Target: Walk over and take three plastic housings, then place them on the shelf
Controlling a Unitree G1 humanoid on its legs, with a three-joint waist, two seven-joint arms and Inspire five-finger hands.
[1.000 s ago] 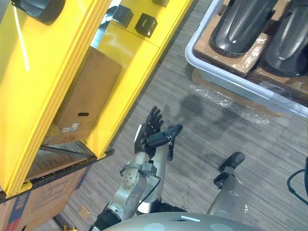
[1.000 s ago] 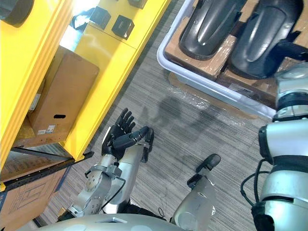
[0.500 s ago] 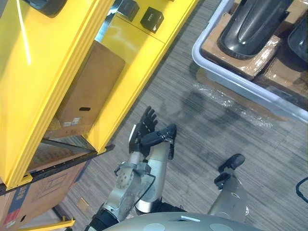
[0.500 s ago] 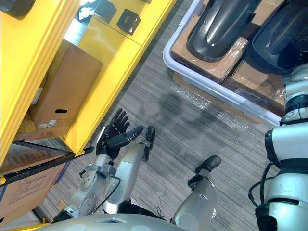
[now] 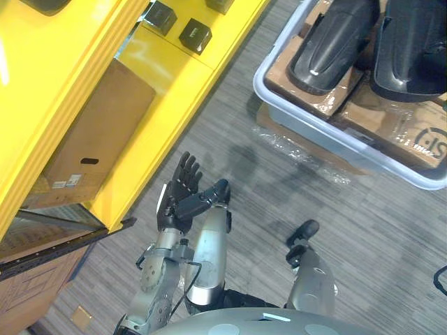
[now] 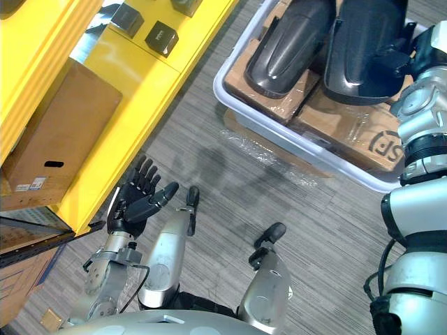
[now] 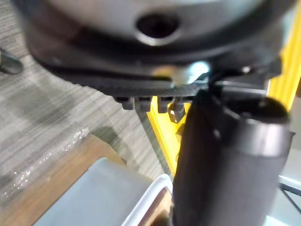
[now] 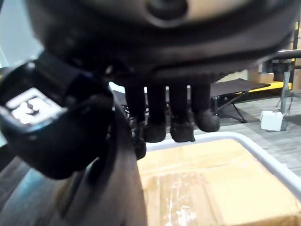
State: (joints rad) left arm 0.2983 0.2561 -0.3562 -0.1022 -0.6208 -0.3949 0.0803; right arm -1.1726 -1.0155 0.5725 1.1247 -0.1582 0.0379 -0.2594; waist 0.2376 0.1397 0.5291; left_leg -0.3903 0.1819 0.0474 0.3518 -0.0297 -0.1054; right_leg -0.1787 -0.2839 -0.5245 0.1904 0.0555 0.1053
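Note:
Of two dark plastic housings (image 5: 328,45) (image 5: 412,49), the left one lies on cardboard boxes (image 6: 349,118) inside a pale grey tray (image 5: 335,139), and my right hand is lifting the right one off them. My right hand (image 6: 421,50) is at the outer edge of the right housing (image 6: 363,49). In the right wrist view its fingers (image 8: 181,127) curl down over the dark housing (image 8: 103,197), with the thumb on the other side, shut on it. My left hand (image 5: 183,195) is open, palm up, over the floor beside the yellow shelf (image 5: 160,105).
The yellow shelf runs along the left and holds a cardboard box (image 5: 91,139) and small black boxes (image 5: 195,35). A dark rounded piece (image 5: 42,5) sits on its top level. Crinkled plastic film (image 5: 307,150) lies on the carpet by the tray.
The whole picture has shifted with the camera, so the tray and both housings show more fully. The right hand is now lifting the right housing. The left hand stays open.

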